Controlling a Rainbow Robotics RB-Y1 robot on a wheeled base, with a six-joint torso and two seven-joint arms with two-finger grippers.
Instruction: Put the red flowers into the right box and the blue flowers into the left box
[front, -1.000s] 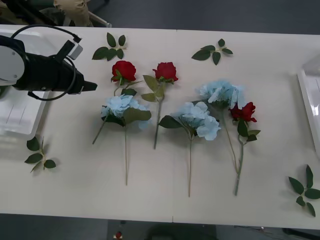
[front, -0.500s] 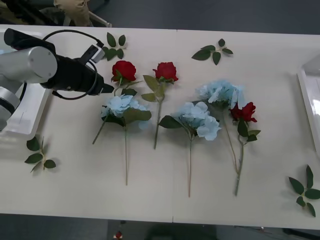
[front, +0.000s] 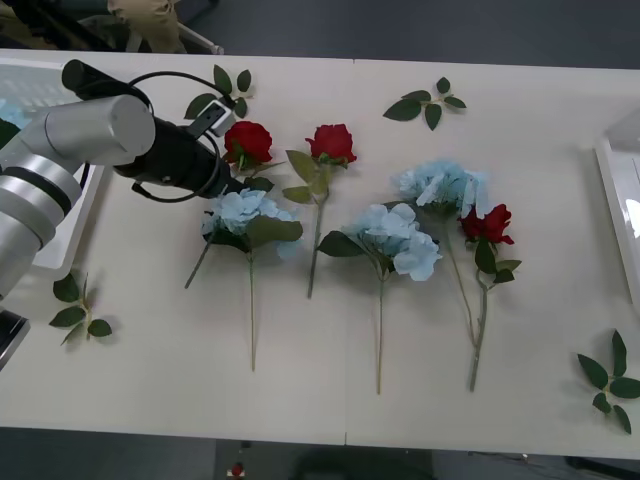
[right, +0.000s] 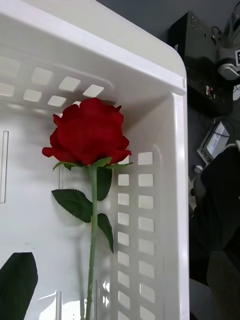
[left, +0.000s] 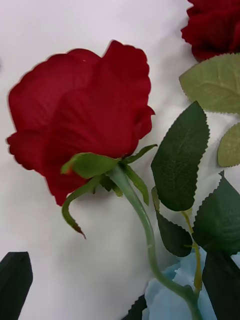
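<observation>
Three red flowers lie on the table: one at the left (front: 247, 140), one beside it (front: 332, 142), one at the right (front: 487, 225). Three blue flowers (front: 242, 212) (front: 395, 238) (front: 440, 185) lie among them. My left gripper (front: 232, 178) hovers open right over the leftmost red flower (left: 80, 120), its stem (left: 142, 220) running between the black fingers (left: 15, 285). The left box (front: 45, 240) is behind that arm. My right gripper (right: 120, 300) is open over the right box (right: 150, 75), where another red flower (right: 90, 132) lies. The right box's rim (front: 612, 200) shows at the table's right edge.
Loose green leaf sprigs lie at the back left (front: 222, 95), back middle (front: 428, 103), front left (front: 78, 305) and front right (front: 610, 380). The flower stems point toward the table's front edge. Dark equipment (right: 210, 60) sits on the floor beyond the right box.
My left arm has swung right, from over the left box to the leftmost red flower. The flowers on the table have not moved.
</observation>
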